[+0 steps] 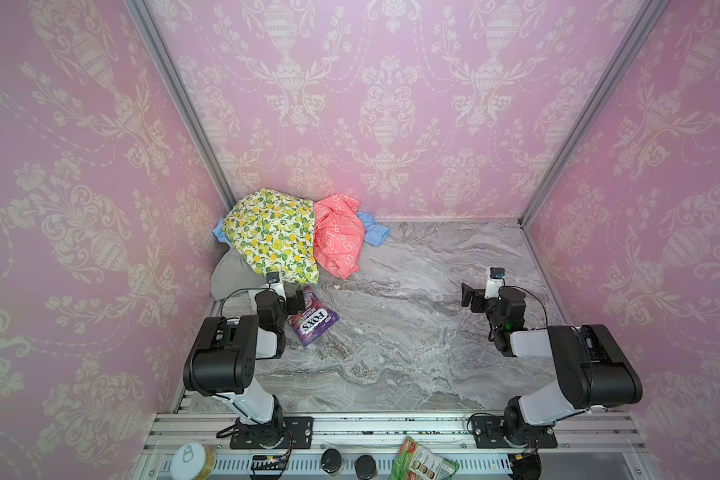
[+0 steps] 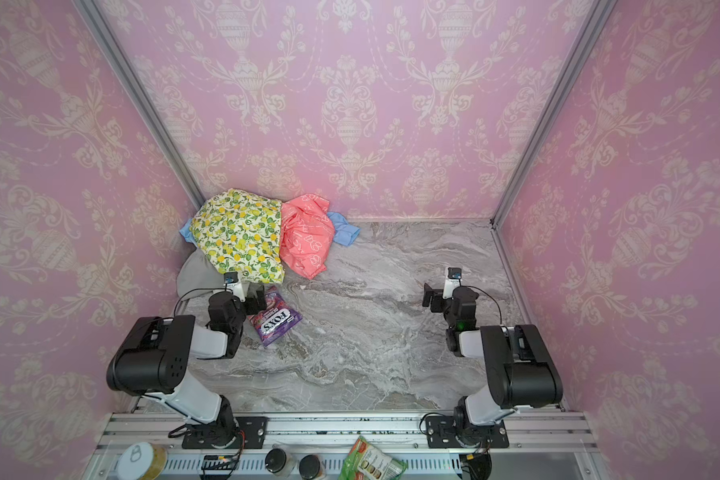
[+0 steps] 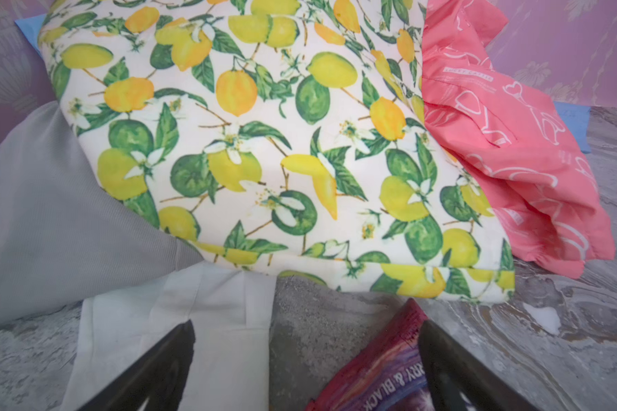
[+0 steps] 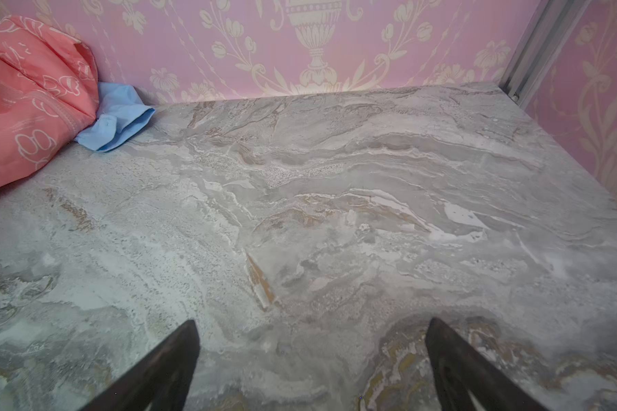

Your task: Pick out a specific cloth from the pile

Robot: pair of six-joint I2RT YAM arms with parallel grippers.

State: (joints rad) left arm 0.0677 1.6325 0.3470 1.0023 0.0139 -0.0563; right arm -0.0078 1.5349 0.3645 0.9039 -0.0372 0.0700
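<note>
The pile (image 1: 292, 241) is a soft heap topped by a cream lemon-print cloth (image 3: 264, 149), puffed smooth like a cushion. The plain light-grey cloth (image 3: 50, 220), a finely ribbed matte knit, lies half tucked under the lemon-print cloth's edge nearest the side wall, sloping onto the veined grey marble tabletop (image 4: 335, 213). A crinkled coral-pink cloth (image 3: 513, 160) with white line print bunches against its opposite side. A flat white cloth (image 3: 200, 320) and a glossy purple sweet bag (image 1: 313, 322) lie just in front of it. The left gripper (image 3: 307, 332) hovers over these two, jaws spread wide, holding nothing; the right gripper (image 4: 312, 325), well apart from the lemon-print cloth, is equally wide and empty.
</note>
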